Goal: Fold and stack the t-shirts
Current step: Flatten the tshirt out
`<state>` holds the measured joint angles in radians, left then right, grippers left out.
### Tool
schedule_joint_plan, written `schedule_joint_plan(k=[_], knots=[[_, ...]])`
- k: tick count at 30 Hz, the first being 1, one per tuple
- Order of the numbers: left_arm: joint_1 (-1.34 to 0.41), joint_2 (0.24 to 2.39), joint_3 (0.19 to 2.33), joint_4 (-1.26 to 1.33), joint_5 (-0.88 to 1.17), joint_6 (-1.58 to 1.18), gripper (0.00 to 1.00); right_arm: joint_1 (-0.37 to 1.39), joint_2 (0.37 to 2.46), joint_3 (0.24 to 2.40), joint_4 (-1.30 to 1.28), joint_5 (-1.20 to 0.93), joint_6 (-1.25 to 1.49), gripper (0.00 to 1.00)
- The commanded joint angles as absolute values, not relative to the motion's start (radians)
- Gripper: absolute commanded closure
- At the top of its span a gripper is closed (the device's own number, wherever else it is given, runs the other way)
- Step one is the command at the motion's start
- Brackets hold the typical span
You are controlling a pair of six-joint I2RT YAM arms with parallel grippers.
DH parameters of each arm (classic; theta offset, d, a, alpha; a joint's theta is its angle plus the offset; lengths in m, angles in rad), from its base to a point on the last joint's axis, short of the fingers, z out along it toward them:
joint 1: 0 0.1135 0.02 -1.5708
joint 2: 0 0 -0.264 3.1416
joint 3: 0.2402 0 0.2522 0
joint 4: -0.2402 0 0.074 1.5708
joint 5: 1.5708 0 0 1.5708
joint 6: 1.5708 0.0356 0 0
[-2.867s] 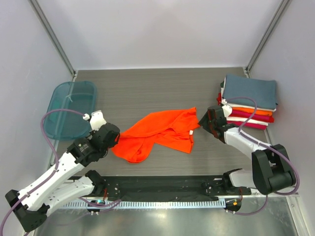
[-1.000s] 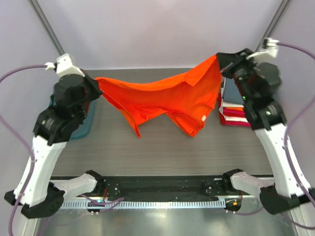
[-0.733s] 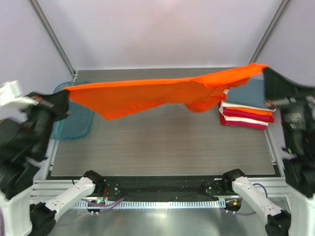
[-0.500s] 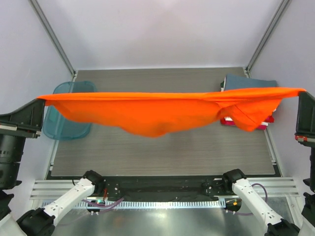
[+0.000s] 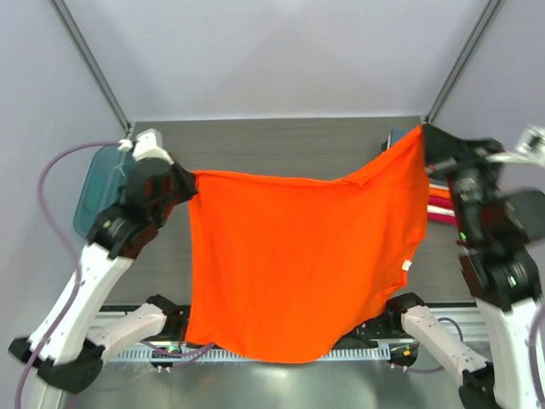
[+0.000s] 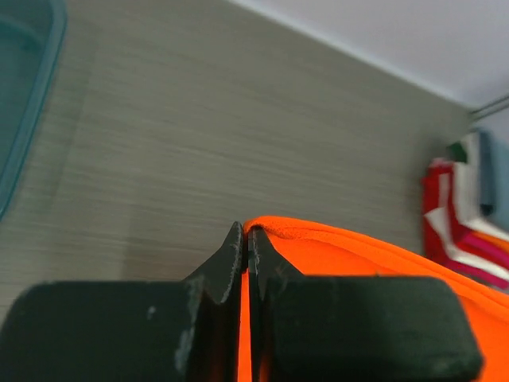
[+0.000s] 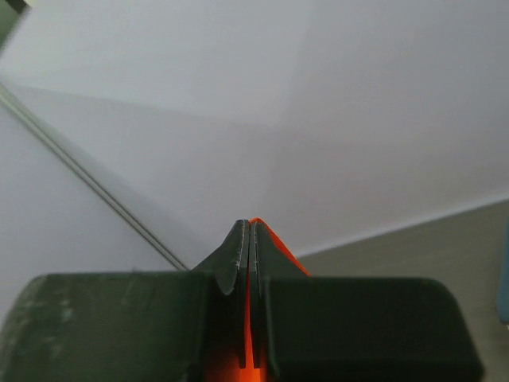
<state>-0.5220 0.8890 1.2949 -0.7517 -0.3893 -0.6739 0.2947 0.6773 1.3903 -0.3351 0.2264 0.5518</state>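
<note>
A bright orange t-shirt (image 5: pixel 298 256) hangs spread in the air between both arms, its lower edge reaching down over the arm bases. My left gripper (image 5: pixel 189 177) is shut on its upper left corner; in the left wrist view the orange hem (image 6: pixel 334 243) runs out from between the closed fingers (image 6: pixel 247 239). My right gripper (image 5: pixel 423 136) is shut on the upper right corner, with a strip of orange cloth (image 7: pixel 278 243) pinched at its tips (image 7: pixel 250 227). The stack of folded t-shirts (image 5: pixel 438 200) sits at the right, mostly hidden behind the cloth and right arm, and shows as red, white and blue edges (image 6: pixel 461 215).
A translucent teal tub (image 5: pixel 98 192) sits at the table's left edge, partly behind the left arm. Grey walls with metal corner posts (image 5: pixel 464 60) close in the back and sides. Wood-grain table top (image 5: pixel 281 145) shows behind the hanging shirt.
The shirt was lifted from the table, stretched wide and high between the arms, and now hangs lower as a flat sheet. Both grippers came inward and stay shut on its corners.
</note>
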Motion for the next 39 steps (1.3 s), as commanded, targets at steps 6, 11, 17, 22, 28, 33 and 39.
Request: schedule_joint_plan(k=[6,11,17,22,28,33,39], knots=[[-0.485,1.184,1.613,-0.647,-0.554,-0.520,1.00,0.295,1.099,1.554,-0.308,0.265,0.539,0.99],[-0.419,1.408,2.024,-0.684,-0.511,-0.421,1.00,0.275,1.270,1.889,-0.311,0.282,0.508,0.99],[-0.305,1.490,2.150,-0.621,-0.419,-0.361,1.00,0.235,1.384,2.079,-0.311,0.181,0.528,0.99],[-0.282,1.378,1.767,-0.360,-0.405,-0.342,1.00,0.203,1.310,1.790,-0.304,0.136,0.564,0.99],[-0.282,1.235,1.248,-0.206,-0.312,-0.550,0.99,0.152,1.048,1.150,-0.146,0.110,0.666,0.99],[-0.282,1.223,1.025,-0.195,-0.166,-0.650,1.00,0.121,0.904,0.873,-0.132,0.100,0.709,0.99],[-0.281,1.149,0.793,-0.276,-0.167,-0.788,1.00,0.121,0.770,0.654,-0.188,0.031,0.726,0.99]])
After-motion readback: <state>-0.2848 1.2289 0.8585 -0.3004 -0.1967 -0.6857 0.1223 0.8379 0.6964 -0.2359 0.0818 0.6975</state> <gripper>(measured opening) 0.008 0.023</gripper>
